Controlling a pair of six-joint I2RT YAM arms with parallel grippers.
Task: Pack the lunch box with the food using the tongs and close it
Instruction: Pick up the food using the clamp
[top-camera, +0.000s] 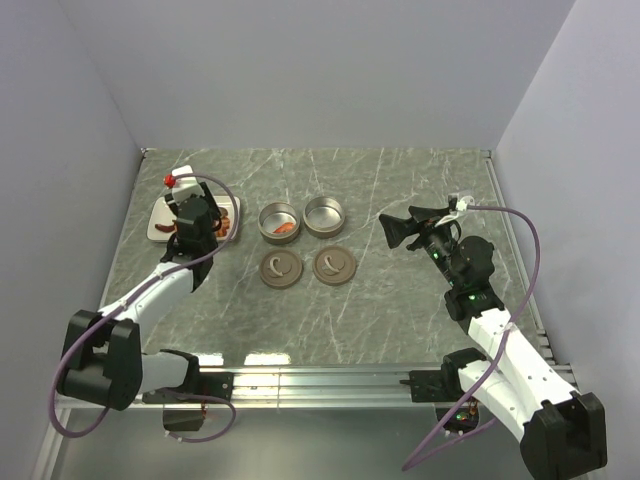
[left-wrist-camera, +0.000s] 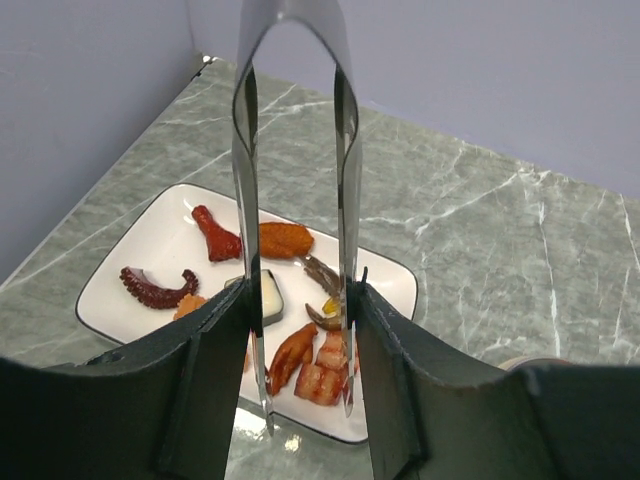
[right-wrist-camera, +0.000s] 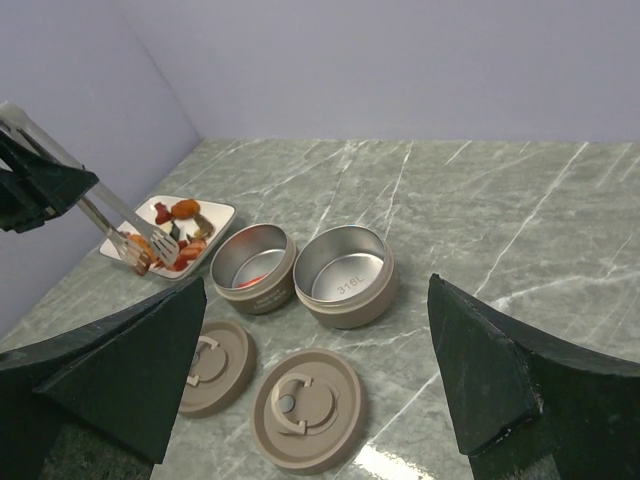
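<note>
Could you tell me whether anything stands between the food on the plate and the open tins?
Nothing visible does: the marble between the plate and the nearer tin is bare, and both lids lie nearer the arms, off that path.

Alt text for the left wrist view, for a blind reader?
A pair of shiny metal tongs, clamped in the black left gripper, points tips apart at the near edge of a white rectangular plate of small red-brown and orange food pieces. The plate sits on a grey-green marble table.

Food (left-wrist-camera: 283, 240) on plate (left-wrist-camera: 165, 240) at left, left tin (top-camera: 279, 220), right tin (top-camera: 324, 215) to its right, left lid (top-camera: 280, 267), right lid (top-camera: 334, 265) before them
</note>
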